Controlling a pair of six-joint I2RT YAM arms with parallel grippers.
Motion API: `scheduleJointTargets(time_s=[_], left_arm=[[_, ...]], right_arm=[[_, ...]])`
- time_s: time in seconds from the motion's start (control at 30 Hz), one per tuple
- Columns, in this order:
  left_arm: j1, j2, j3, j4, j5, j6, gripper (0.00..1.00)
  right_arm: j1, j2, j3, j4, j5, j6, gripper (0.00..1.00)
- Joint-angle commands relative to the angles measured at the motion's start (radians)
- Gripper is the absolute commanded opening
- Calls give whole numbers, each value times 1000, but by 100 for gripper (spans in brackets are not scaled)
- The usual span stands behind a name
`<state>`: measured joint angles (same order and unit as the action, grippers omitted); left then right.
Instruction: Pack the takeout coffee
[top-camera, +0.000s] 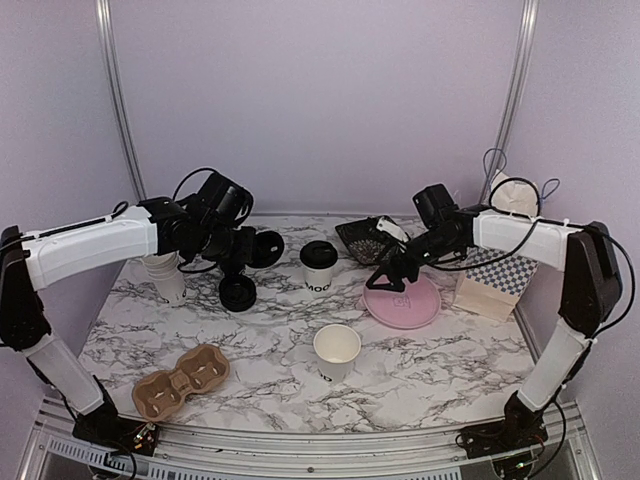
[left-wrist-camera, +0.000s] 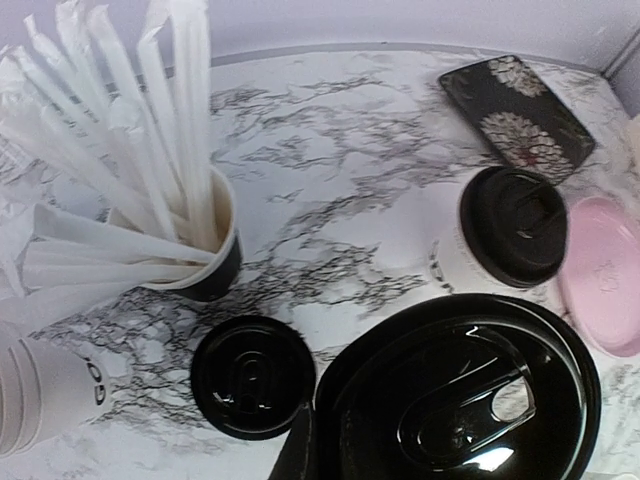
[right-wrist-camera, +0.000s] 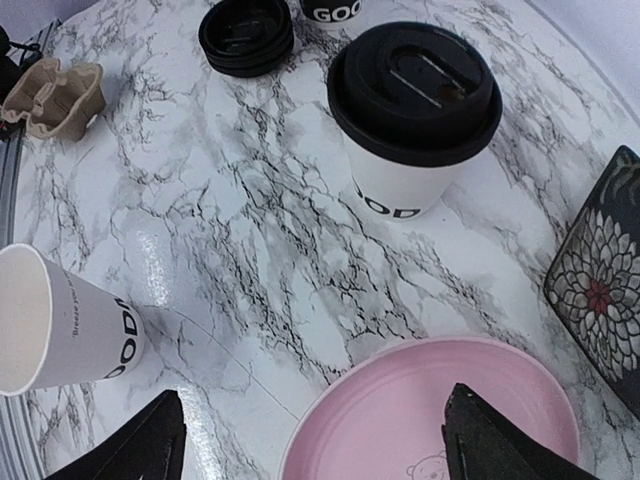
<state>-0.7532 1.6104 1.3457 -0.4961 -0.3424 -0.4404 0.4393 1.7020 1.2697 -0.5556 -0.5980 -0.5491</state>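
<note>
A black lid (left-wrist-camera: 460, 400) fills the near right of the left wrist view, pinched at its rim by the left gripper (top-camera: 243, 250), near the lid stack (left-wrist-camera: 252, 377). The right gripper (right-wrist-camera: 315, 400) hangs wide over the pink plate (right-wrist-camera: 430, 430), holding nothing. The lidded cup (top-camera: 319, 268) stands mid-table toward the far side. The open cup (top-camera: 337, 350) stands nearer, well apart from it, and the carrier (top-camera: 182, 380) lies near left. Both cups are thin paper, probably light. The open one looks empty; the lidded one's fill is hidden. The walls likely dent under a hard squeeze, so a gentle grip around the upper body, just below the stiff rim, seems safest. The lid looks like slick plastic.
</note>
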Motion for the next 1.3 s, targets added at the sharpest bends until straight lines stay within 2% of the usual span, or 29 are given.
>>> scheduleJointTargets(time_s=[0.0,0.13,0.2,0.37,0.7,1.27], left_arm=[[-6,-67,0,185,292,-24,7],[-5,-82,-31,410,489,-127,7],[-5,-76,-44,513,555,-174,7],[-5,-55,-67,696,658,-275,7],[-5,-28,-72,785,723,-362,7],[-21,-15,-83,811,720,-376,7]], right_arm=[[-1,-92,119,-10,-132,29,91],[2,-135,187,57,-279,121,98],[12,-144,210,107,-322,180,99],[93,-145,282,159,-282,206,98],[183,-117,319,209,-253,252,99],[211,-65,340,279,-275,404,96]])
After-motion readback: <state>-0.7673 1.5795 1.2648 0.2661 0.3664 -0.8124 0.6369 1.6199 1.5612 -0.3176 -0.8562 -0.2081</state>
